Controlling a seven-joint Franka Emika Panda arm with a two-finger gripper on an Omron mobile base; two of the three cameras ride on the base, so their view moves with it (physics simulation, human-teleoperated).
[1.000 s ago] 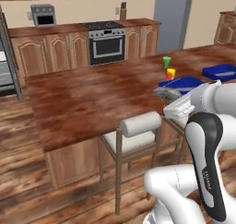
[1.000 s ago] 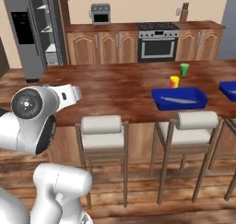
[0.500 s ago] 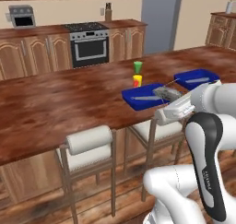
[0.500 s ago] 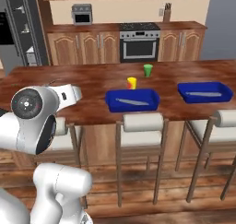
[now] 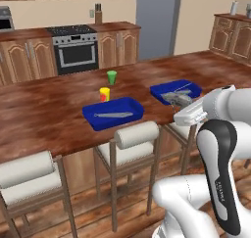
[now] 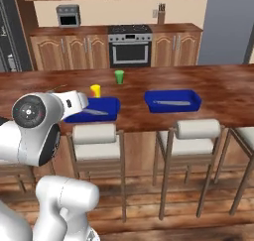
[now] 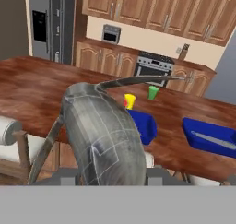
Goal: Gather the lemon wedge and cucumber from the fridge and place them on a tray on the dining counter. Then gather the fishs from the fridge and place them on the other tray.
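Fish (image 7: 103,135) pinched in fingers — base driven on, trays (image 5: 113,112) shifted leftward in view.

A large grey, scaly fish (image 7: 103,135) sits right between the fingers, blocking most of the way ahead. Beyond it, two deep blue rectangular trays (image 6: 172,100) (image 5: 113,112) lie on the dark wooden dining counter (image 6: 223,91). A yellow cup (image 5: 104,93) and green cup (image 5: 112,77) stand behind one tray. Left of the fish, the counter lies bare. Padded wooden stools (image 6: 190,136) line its near edge.
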